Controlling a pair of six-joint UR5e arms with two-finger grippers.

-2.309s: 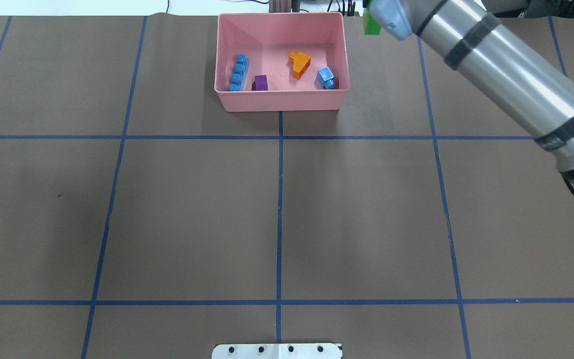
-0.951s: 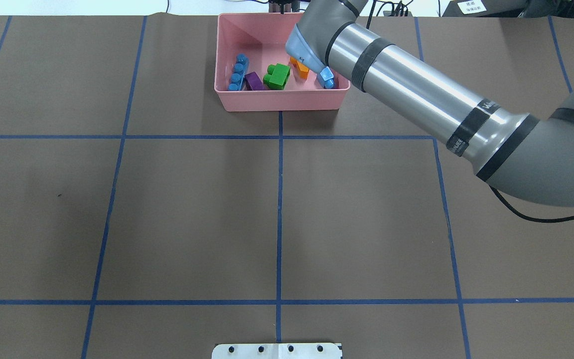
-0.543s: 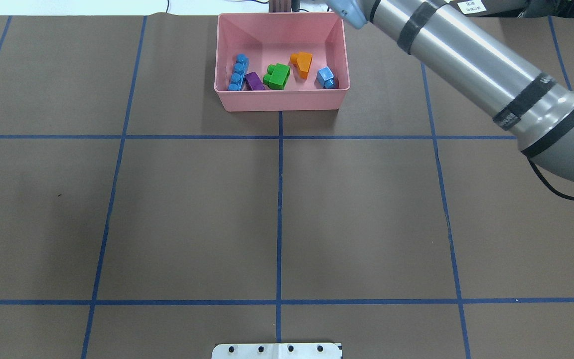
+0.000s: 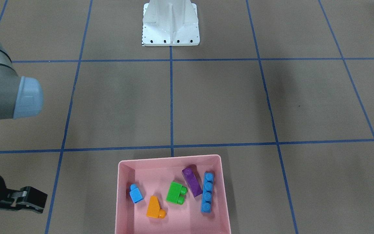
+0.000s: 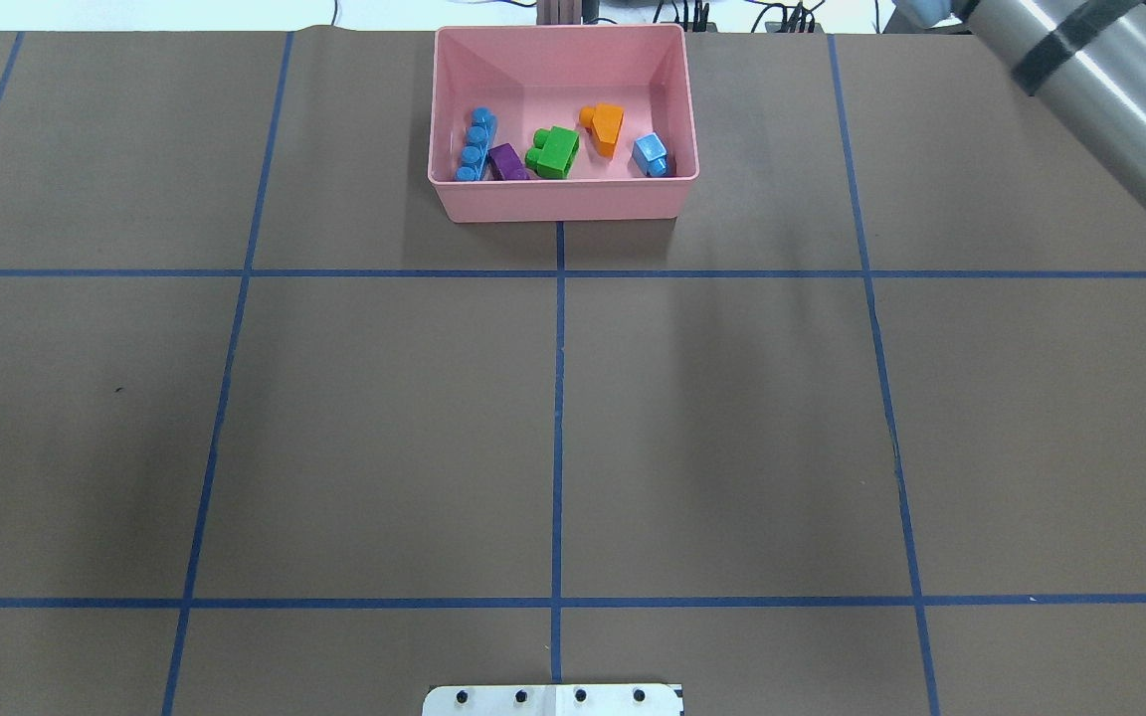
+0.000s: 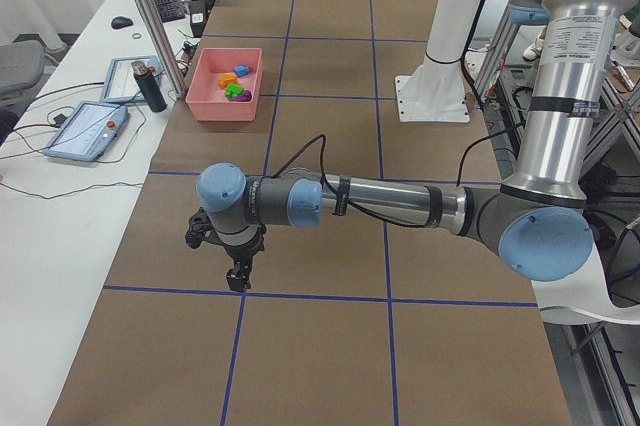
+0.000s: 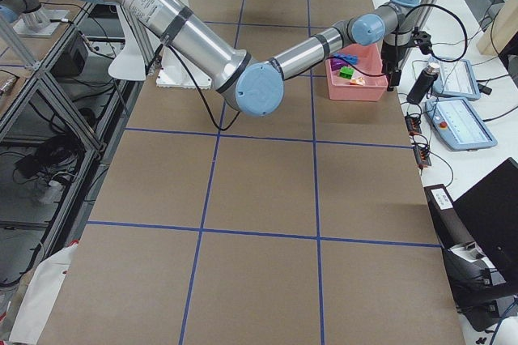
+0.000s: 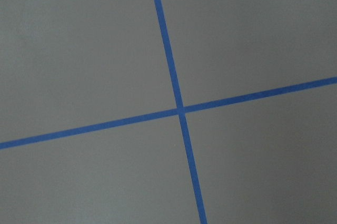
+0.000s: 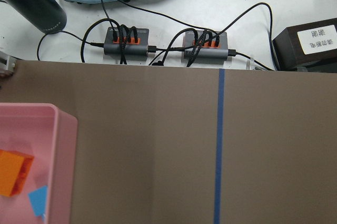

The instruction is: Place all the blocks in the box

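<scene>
- In the pink box (image 5: pixel 558 204): orange block (image 5: pixel 603 127), green block (image 5: pixel 553 152), purple block (image 5: pixel 507 161), long blue block (image 5: pixel 476 145), small blue block (image 5: pixel 651 154).
- Light, glossy, likely slippery: pinch the flat sides.
- Right tool (image 4: pixel 34 199) beside the box, left tool (image 6: pixel 238 276) far off; jaws parted or not, can't tell.

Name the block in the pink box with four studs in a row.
The long blue block, beside the purple block in the box; the others show one or two studs.

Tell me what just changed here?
The green two-stud plastic brick, let go by the right arm, landed in the pink plastic bin; the purple brick shifted slightly left; the arm withdrew rightward. The long blue brick and small blue brick stayed put.
</scene>
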